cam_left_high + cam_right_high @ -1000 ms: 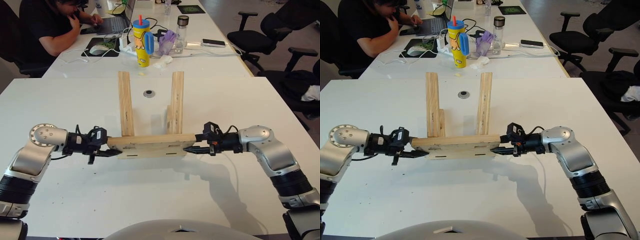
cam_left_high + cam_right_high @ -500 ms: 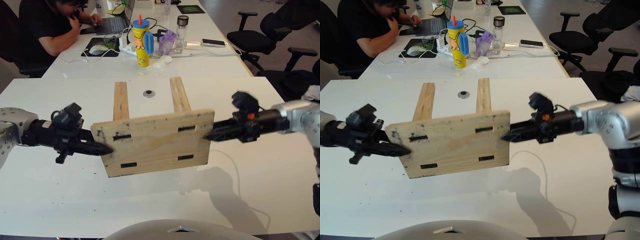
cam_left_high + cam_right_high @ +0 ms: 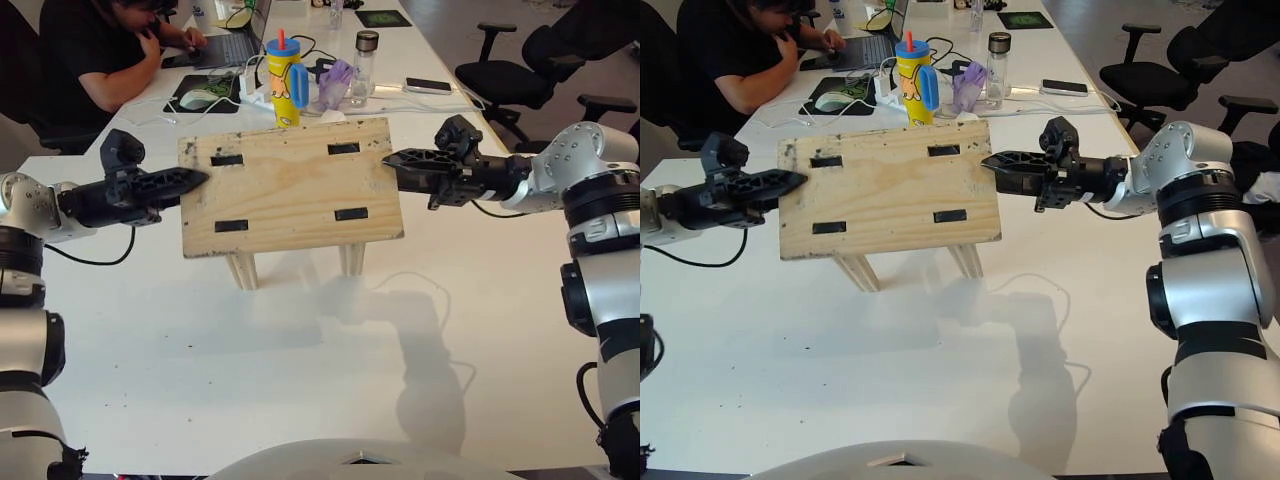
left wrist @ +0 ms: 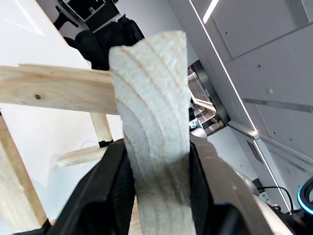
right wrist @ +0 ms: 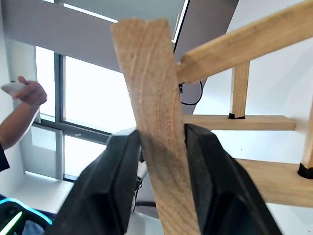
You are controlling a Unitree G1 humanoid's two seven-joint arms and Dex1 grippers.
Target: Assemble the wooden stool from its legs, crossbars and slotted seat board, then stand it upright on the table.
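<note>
- White table [image 3: 300, 390] in an office room, with the two arms reaching over it from both sides.
- At the left side, the left gripper [image 3: 197, 180] is closed on the left edge of the seat [image 3: 290, 190]. In the left wrist view its black fingers [image 4: 113, 183] press on both faces of the wood.
- At the right side, the right gripper [image 3: 390, 160] clamps the opposite edge in the same way. In the right wrist view, this gripper's fingers [image 5: 120, 176] sit tight on the two faces of the board.
- Between the two grippers the seat hangs over the far part of the table, with its top face turned upward and toward the robot's head.
- Four dark slots [image 3: 226, 160] show in this top face, two near the far edge and two near the close edge.
- Two legs [image 3: 243, 270] point down from under the close edge toward the table. If their feet touch the table, I cannot tell.
- From the wrist views one sees wooden bars [image 5: 239, 122] joined to the frame under the seat.
- On the table, the thin shadow of an arm's cable [image 3: 430, 300] falls to the right of the legs.
- Behind stands a second table [image 3: 440, 125] with a yellow cup [image 3: 286, 90], a bottle [image 3: 364, 60] and a phone [image 3: 427, 85] on it.
- Office chairs [image 3: 505, 70] stand to the right of that second table.
</note>
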